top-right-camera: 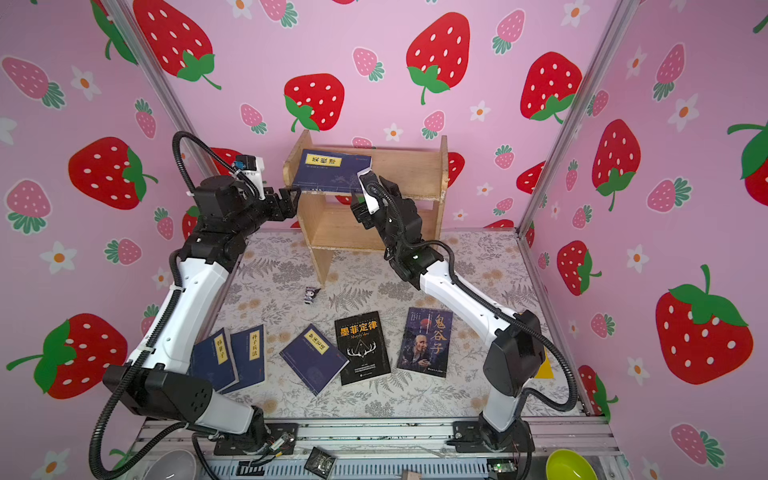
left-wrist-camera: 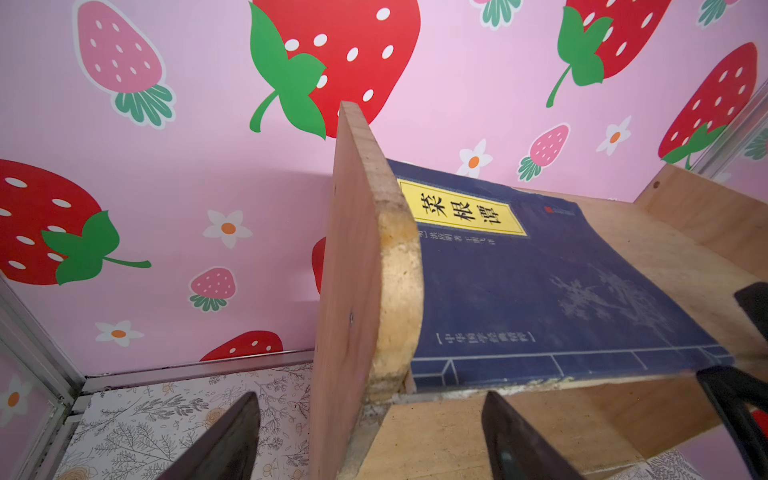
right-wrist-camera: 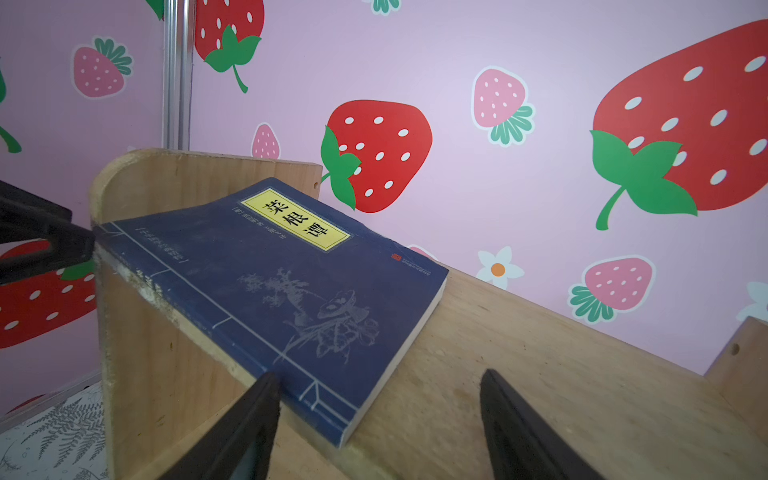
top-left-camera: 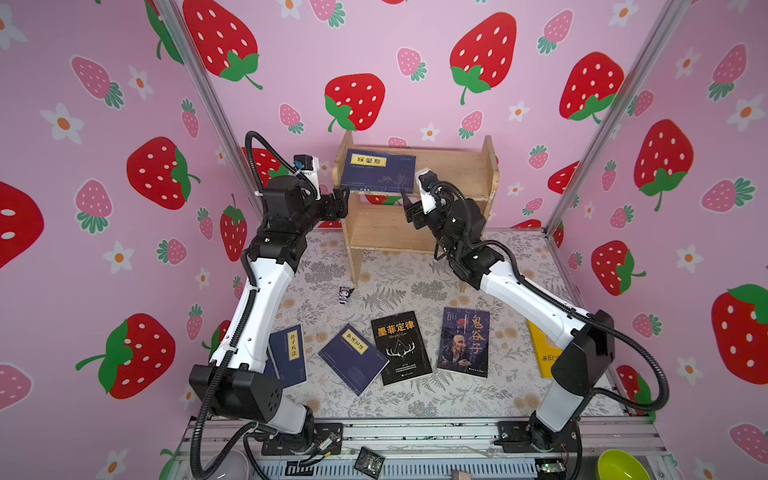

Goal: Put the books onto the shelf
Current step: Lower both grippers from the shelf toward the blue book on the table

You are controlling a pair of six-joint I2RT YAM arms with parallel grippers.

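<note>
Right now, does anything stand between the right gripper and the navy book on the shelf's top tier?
Nothing visible does. In the right wrist view the right gripper, jaws open, sits just before the near corner of the navy book on the top tier of the shelf.

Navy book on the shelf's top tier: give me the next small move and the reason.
Probably draw the right gripper back from the shelf. The navy book lies flat on its top tier beside a side panel; that gripper and the left gripper are open, holding nothing; the black book and others wait on the table.
</note>
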